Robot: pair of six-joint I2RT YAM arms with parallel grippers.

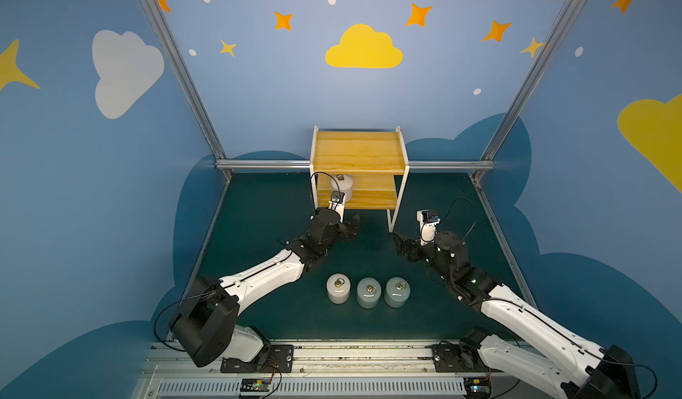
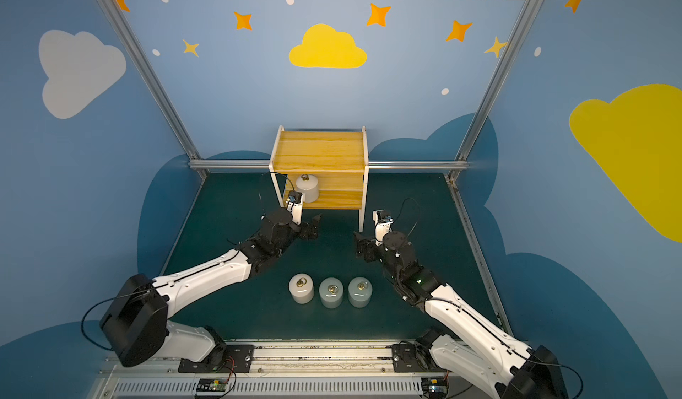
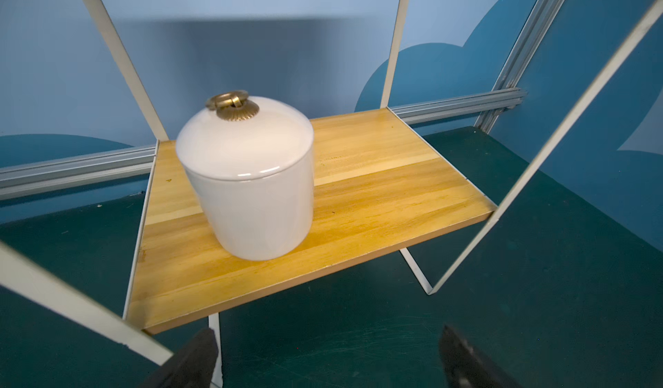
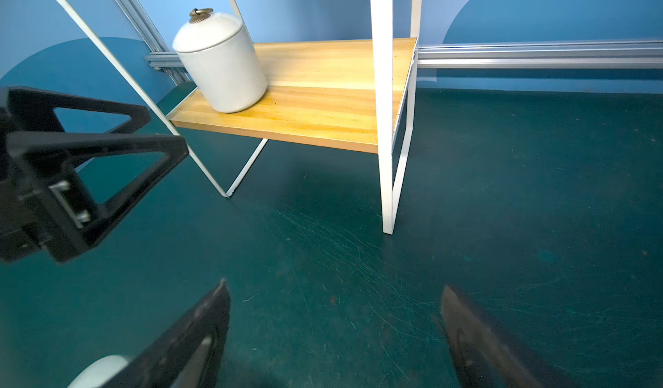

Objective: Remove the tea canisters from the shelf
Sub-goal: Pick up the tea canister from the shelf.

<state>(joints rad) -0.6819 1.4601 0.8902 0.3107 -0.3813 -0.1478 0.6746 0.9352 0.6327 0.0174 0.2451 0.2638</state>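
The shelf [image 1: 360,150] stands at the back of the green mat. One white tea canister [image 1: 342,186] [image 2: 307,188] with a brass ring sits upright at the left end of its lower board [image 3: 376,196] [image 4: 323,81]; the top board is bare. Three more canisters stand in a row on the mat near the front: a white one [image 1: 338,288] and two blue-grey ones [image 1: 369,292] [image 1: 397,292]. My left gripper [image 1: 347,219] [image 3: 326,334] is open just in front of the lower board, short of the white canister [image 3: 247,181], holding nothing. My right gripper [image 1: 406,238] [image 4: 335,289] hovers open over the mat beside the shelf's right front leg [image 4: 385,135].
Aluminium frame rails [image 1: 265,164] run along the back and sides of the mat, with blue walls behind them. The shelf's thin white legs [image 3: 418,275] stand close to both grippers. The arms' base rail [image 1: 332,356] lies along the front edge.
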